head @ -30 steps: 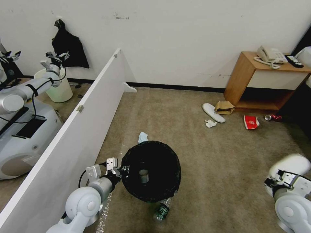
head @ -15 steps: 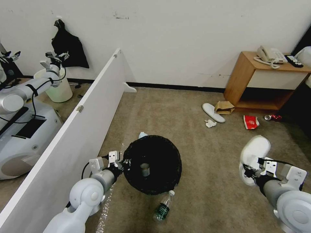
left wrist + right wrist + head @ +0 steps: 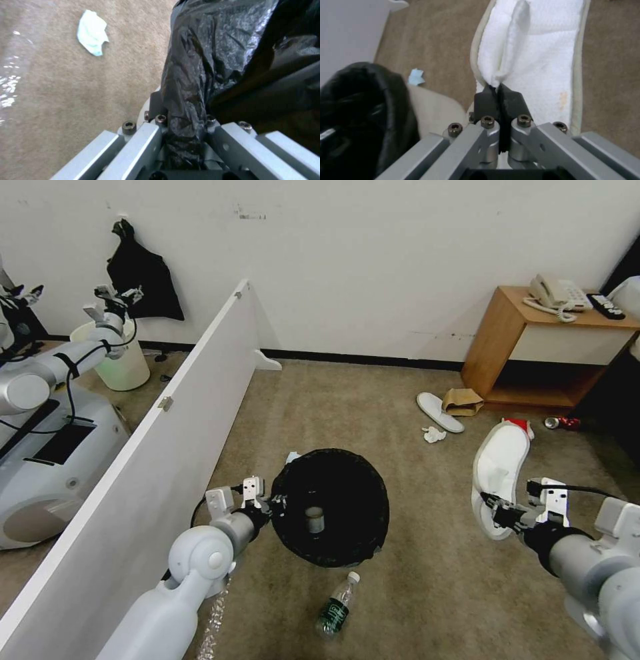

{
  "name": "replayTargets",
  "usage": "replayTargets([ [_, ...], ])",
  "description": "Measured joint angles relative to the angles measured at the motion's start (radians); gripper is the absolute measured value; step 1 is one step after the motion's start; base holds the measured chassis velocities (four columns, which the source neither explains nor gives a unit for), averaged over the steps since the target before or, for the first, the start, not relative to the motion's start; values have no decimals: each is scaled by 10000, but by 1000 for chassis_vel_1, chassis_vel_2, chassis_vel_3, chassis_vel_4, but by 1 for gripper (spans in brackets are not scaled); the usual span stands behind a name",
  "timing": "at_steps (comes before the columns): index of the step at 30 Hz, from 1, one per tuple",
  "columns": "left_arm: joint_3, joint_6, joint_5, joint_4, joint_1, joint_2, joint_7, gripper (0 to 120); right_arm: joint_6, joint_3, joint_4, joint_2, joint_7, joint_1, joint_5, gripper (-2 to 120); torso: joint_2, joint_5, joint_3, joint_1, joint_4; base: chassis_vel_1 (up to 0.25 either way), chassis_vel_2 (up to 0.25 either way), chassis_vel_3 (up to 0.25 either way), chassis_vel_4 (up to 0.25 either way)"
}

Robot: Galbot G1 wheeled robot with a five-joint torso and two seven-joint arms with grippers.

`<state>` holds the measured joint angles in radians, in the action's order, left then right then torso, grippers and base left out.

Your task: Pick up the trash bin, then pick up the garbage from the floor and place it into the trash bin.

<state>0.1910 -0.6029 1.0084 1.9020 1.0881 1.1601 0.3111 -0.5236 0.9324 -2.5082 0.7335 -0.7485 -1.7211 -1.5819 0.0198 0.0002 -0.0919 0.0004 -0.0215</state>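
Faintly green-labelled bottle (image 3: 335, 607), text illegible.

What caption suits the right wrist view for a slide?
Right tool pinching the white slipper by its strap above the carpet, with the black-lined trash bin alongside.

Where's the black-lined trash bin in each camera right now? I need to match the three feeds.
Head view: trash bin low centre, off the carpet, its rim pinched by the left claw.
Left wrist view: the bin's black liner runs from the claw outward.
Right wrist view: bin at one edge, beside the white slipper in the right claw.
Shared landmark: the light-blue tissue on the carpet.
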Motion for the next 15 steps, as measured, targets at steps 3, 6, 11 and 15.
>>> replayTargets([
  [3,-236,-4,0,-236,-261,95,0,2,-25,477,0,-108,363,-131,-775,0,0,0,0,0,0,0,0,0,0],
  [6,-466,-1,12,-491,-547,204,-6,2,-2,764,15,-211,587,-117,-1590,0,0,-3,0,0,0,0,0,0,0],
  [11,-769,56,44,-885,-987,291,-65,2,125,814,33,-285,883,51,-2064,0,0,-1,0,0,2,0,0,0,0],
  [15,-1095,109,33,-1397,-1479,374,-219,2,163,742,48,-272,1027,219,-2513,0,0,-1,0,0,1,0,0,0,0],
])
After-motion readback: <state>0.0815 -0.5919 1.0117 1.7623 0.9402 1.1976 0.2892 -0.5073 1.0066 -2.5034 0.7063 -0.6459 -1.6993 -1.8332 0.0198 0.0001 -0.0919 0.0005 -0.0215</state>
